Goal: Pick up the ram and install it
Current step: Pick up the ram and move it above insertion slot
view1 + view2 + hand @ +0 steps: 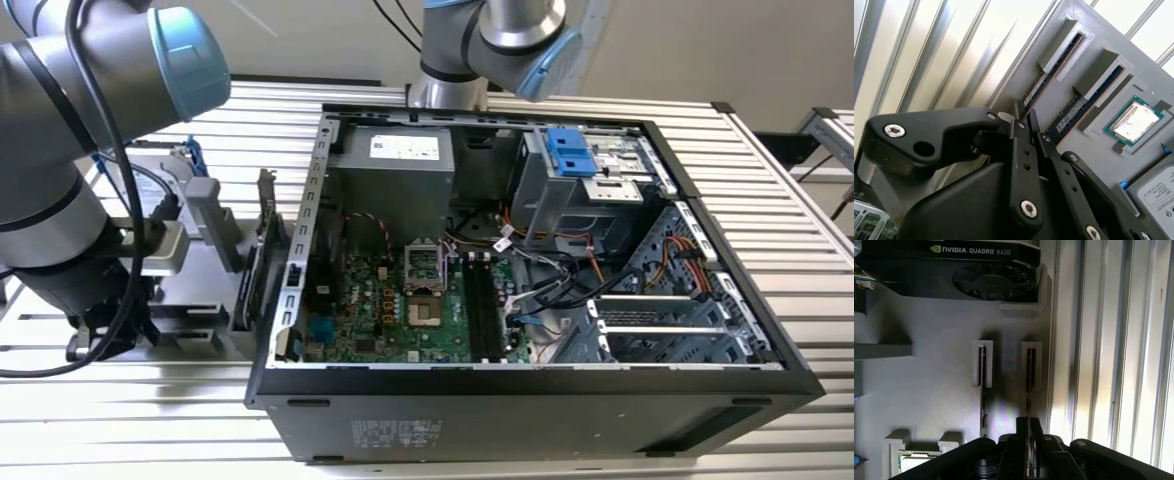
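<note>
The gripper [1027, 423] is clamped on the ram [1029, 375], which stands in its holder [929, 400]. Fitting it into the computer [534, 410] remains.

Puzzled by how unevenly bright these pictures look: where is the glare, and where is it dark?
In the second wrist view the ribbed table glares white and the processor lid flashes, the hand a dark shape; in the first wrist view the tray and graphics card lie dim beside bright table slats; the exterior view has glaring white table slats at the left front, with shadow inside the computer case.
</note>
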Controlling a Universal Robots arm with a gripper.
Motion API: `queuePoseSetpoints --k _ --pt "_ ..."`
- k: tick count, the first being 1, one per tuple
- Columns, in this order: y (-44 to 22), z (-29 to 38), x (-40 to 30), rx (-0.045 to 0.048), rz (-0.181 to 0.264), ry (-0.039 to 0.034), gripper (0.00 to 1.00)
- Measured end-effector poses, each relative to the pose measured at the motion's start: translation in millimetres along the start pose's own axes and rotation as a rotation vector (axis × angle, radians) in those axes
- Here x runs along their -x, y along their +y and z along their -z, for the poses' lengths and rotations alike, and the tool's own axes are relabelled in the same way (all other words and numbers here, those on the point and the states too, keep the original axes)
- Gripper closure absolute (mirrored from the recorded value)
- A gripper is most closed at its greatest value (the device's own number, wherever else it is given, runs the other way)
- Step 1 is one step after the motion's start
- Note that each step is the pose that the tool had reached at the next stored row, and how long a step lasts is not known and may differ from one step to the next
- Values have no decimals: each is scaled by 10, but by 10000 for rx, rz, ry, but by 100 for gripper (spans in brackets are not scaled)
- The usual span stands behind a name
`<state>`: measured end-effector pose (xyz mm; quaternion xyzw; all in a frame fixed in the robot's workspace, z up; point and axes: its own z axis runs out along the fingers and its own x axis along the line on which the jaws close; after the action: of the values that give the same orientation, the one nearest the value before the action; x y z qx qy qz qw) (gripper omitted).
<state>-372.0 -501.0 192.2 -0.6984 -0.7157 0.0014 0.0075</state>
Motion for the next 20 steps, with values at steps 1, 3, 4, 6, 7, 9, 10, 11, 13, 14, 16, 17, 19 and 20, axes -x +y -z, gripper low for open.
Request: queuePoseSetpoints --k 1,3,4,6,7,9,10,11,13,14,16,17,19,20 --pt "0 0 0 0 0 1 100" --pt "0 0 0 0 0 2 100" --pt "0 0 0 0 0 2 100" --pt "0 0 0 0 0 3 100" --pt "0 0 0 0 0 3 100" --pt "0 0 0 0 0 4 100" --pt "0 0 0 0 0 4 100" --pt "0 0 0 0 0 5 100" --pt "0 0 0 0 0 6 100" --pt "0 0 0 0 0 6 100" --pt "0 5 0 1 0 8 100" --pt "-1 12 0 0 0 7 100" --pt "-1 33 0 0 0 7 100" --pt "-1 48 0 0 0 7 100"
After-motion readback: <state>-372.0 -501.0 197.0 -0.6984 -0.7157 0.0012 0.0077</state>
